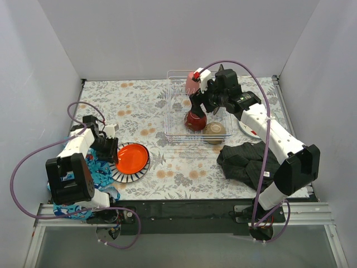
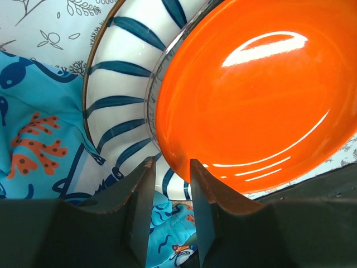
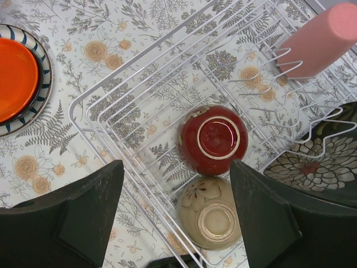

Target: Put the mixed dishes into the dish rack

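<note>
The rack (image 1: pixel 178 95) already holds the pink cup (image 3: pixel 321 39), the red bowl (image 3: pixel 213 138), the tan bowl (image 3: pixel 211 218) and a flower plate (image 3: pixel 315 164). The right gripper (image 3: pixel 177 167) hangs over the rack with its fingers wide apart and nothing in them. Just to the left of the rack, the orange plate (image 2: pixel 256 89) lies on a striped plate (image 2: pixel 120 106). The left gripper (image 2: pixel 172 167) is down at their edge. Its fingers are close together with a thin gap, and I cannot tell if they pinch a rim. The job now looks like picking up the orange plate. To do it well, grab only the orange rim, not the striped one under it. Squeeze tight, lift slowly, then stand the plate between the rack's wires.
</note>
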{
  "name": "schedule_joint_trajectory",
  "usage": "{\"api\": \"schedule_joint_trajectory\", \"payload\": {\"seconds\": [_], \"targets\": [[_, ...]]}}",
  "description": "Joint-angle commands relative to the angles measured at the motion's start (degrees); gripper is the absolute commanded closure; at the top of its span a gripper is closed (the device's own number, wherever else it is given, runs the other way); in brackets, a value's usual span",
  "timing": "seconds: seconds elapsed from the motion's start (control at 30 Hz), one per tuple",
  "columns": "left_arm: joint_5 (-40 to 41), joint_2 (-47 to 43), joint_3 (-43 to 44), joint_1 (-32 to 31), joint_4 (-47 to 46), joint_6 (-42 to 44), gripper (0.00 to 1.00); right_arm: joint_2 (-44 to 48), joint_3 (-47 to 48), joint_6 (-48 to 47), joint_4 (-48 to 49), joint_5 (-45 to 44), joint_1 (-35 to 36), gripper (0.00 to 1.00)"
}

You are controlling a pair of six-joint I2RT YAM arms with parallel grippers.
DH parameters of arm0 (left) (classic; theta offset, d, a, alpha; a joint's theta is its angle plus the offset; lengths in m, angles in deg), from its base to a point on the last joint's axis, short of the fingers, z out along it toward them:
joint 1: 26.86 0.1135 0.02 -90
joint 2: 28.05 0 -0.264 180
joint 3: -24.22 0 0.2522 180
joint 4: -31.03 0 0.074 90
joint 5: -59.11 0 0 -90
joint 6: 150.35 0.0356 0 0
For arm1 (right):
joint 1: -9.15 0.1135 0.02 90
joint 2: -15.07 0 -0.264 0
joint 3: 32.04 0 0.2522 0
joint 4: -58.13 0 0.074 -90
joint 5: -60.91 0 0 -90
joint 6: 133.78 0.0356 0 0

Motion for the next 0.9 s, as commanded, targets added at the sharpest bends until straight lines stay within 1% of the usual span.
{"api": "schedule_joint_trajectory", "payload": {"seconds": [0.0, 0.13, 0.2, 0.5, 0.53, 0.57, 0.63, 0.67, 0.87], "targets": [[1.06, -3.21, -1.29, -0.19, -1.39, -0.74, 0.71, 2.43, -0.6, 1.0, 2.17, 1.32, 0.1, 0.16], [0.44, -3.04, -1.47, -0.19, -1.66, -1.61, 0.72, 2.43, -0.87, 1.09, 2.18, 1.4, 0.1, 0.16], [-0.08, -2.86, -1.38, -0.19, -1.92, -1.79, 0.75, 2.61, -1.22, 1.09, 2.26, 1.41, 0.1, 0.16], [-0.61, -1.2, -0.85, -0.28, -4.12, -1.62, 0.83, 3.4, -3.5, 1.08, 2.79, 0.61, 0.1, 0.16], [-0.61, -1.11, -0.77, -0.19, -4.12, -1.44, 0.87, 3.31, -3.5, 1.08, 2.7, 0.7, 0.1, 0.16], [-0.61, -0.93, -0.68, -0.19, -4.03, -1.35, 0.89, 3.14, -3.33, 1.08, 2.7, 0.7, 0.1, 0.16], [-0.79, -0.93, -0.15, -0.19, -3.85, -1.26, 0.97, 2.79, -3.07, 1.08, 2.88, 0.7, 0.1, 0.16], [-0.88, -1.02, 0.02, -0.19, -3.68, -1.18, 0.99, 2.44, -2.8, 1.0, 2.97, 0.62, 0.19, 0.16], [-1.32, -1.19, 2.22, -0.19, -2.71, -1.0, 1.0, 1.38, -2.36, 0.91, 3.41, 0.44, 0.1, 0.16]]}}
